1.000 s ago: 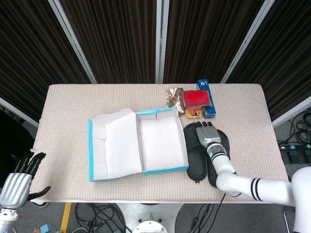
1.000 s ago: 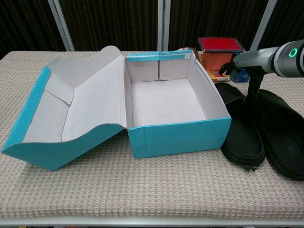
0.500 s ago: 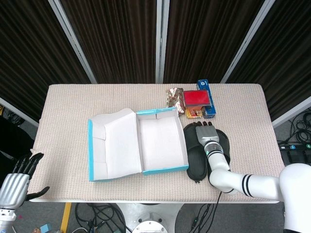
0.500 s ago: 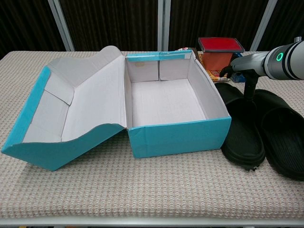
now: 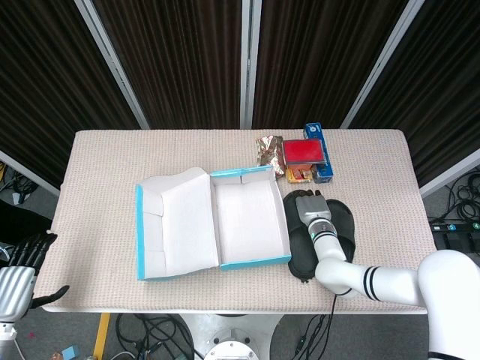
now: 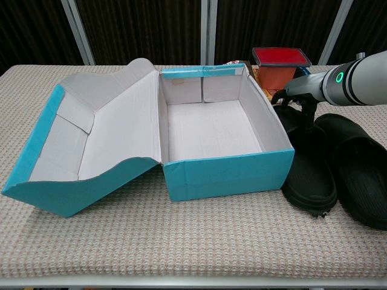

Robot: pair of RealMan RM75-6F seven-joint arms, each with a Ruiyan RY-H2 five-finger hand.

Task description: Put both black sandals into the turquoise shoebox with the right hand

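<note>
sandals first: the 2 black slides lie side by side on the desk (image 5: 105, 161), just right of the turquoise shoebox (image 5: 244, 214), which stands open with its lid folded out to the left and nothing inside. the left sandal (image 6: 308, 175) nearly touches the box wall; the right sandal (image 6: 357, 166) lies just beside it, further out.

our right hand (image 5: 310, 208) hangs over the far end of the left sandal, fingers pointing away from us and lying together rather than spread. in the chest view its fingers (image 6: 287, 95) curve down toward the strap end, but we cannot tell whether they already pinch the sandal or only touch it. our left hand (image 5: 21, 270) sits off the desk's near left corner, fingers apart, holding nothing.

we judge this to be the grasp of sandal 1, with neither sandal boxed. to do it well, we would get the fingers under the strap and the thumb against the top, so the soft sole cannot swing or slip. the lift needs to clear the box's right wall before moving left, since the sandal lies so close that a low drag could shove the box. laying it along one side of the floor would leave room for sandal 2. the red box (image 5: 303, 152) and snack packs behind are best left undisturbed.
</note>
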